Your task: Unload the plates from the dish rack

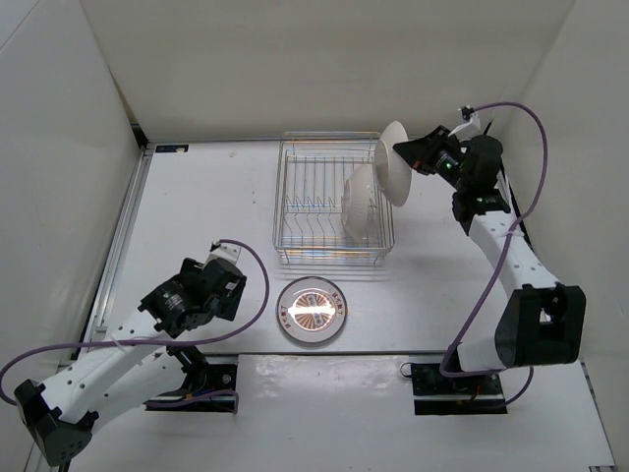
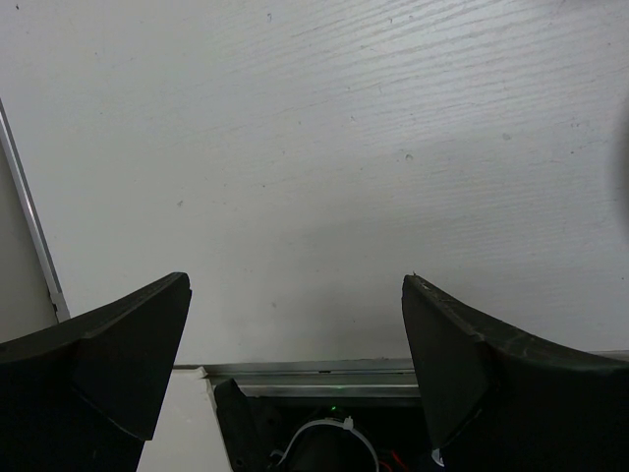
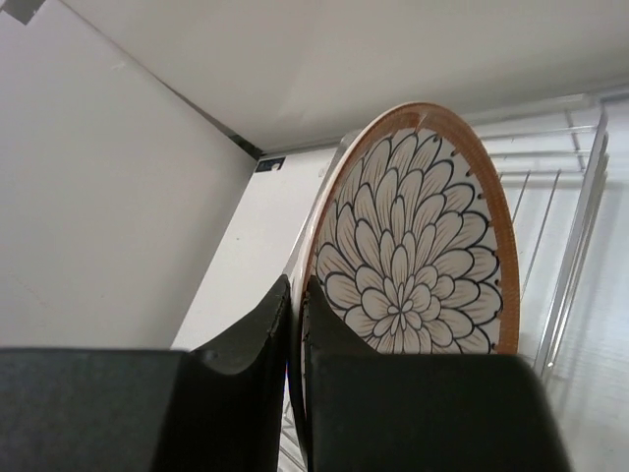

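Note:
The silver wire dish rack [image 1: 314,202] stands at the table's middle back. One white-backed plate [image 1: 358,203] stands upright in its right side. My right gripper [image 1: 405,150] is shut on the rim of a second plate [image 1: 395,162] and holds it on edge above the rack's right rim. The right wrist view shows that plate's pale petal face with a brown rim [image 3: 418,246] pinched between my fingers [image 3: 257,339]. A third plate [image 1: 312,310] with orange-brown radial stripes lies flat in front of the rack. My left gripper [image 1: 231,282] is open and empty over bare table, left of that plate.
White walls close in the table at left, back and right. A metal rail [image 1: 123,231] runs along the table's left edge. The rack's wires [image 3: 575,236] show right of the held plate in the right wrist view. The left wrist view shows bare table [image 2: 324,167].

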You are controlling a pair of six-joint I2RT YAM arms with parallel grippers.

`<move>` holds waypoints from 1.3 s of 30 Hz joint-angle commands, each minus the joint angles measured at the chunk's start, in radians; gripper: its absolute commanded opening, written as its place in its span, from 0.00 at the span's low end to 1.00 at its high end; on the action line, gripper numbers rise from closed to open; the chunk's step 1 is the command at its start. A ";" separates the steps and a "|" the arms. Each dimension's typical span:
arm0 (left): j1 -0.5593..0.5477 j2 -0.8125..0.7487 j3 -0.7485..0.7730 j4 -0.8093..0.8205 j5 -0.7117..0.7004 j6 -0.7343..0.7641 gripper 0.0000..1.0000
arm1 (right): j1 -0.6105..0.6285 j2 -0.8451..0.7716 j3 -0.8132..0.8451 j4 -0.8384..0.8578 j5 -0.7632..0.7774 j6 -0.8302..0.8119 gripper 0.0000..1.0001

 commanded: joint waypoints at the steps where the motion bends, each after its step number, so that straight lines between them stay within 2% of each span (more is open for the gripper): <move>1: 0.004 0.008 0.006 0.006 -0.001 0.004 0.99 | -0.008 -0.134 0.184 -0.015 -0.007 -0.118 0.00; 4: 0.004 0.013 0.009 0.001 -0.002 0.002 0.99 | -0.005 -0.188 0.201 -0.121 0.041 -0.195 0.00; 8: 0.004 0.011 0.007 -0.001 -0.004 0.001 0.99 | 0.000 -0.295 0.207 -0.454 0.145 -0.345 0.00; 10: 0.004 0.013 0.003 0.004 -0.001 0.001 0.99 | 0.000 -0.337 0.138 -0.510 0.184 -0.390 0.00; 11: 0.004 0.014 0.006 0.004 -0.002 0.002 0.99 | 0.001 -0.361 0.053 -0.526 0.198 -0.407 0.00; 15: 0.004 0.025 0.006 0.001 0.003 0.001 0.99 | 0.003 -0.493 -0.053 -0.731 0.348 -0.479 0.00; 19: 0.005 0.049 0.011 0.006 0.004 0.004 0.99 | 0.007 -0.562 -0.133 -0.831 0.493 -0.534 0.00; 20: 0.004 0.063 0.012 0.004 0.006 0.007 0.99 | 0.012 -0.567 -0.144 -0.851 0.579 -0.537 0.00; 24: 0.004 0.082 0.017 -0.001 0.004 0.004 0.99 | 0.021 -0.579 -0.219 -0.880 0.684 -0.542 0.00; 31: 0.002 0.092 0.021 0.002 -0.002 0.008 0.99 | 0.046 -0.467 -0.254 -0.896 0.750 -0.467 0.00; 34: 0.005 0.094 0.020 0.001 -0.007 0.005 0.99 | 0.058 -0.437 -0.325 -0.856 0.783 -0.432 0.00; 39: 0.004 0.091 0.020 0.004 -0.004 0.005 0.99 | 0.066 -0.380 -0.359 -0.810 0.745 -0.399 0.00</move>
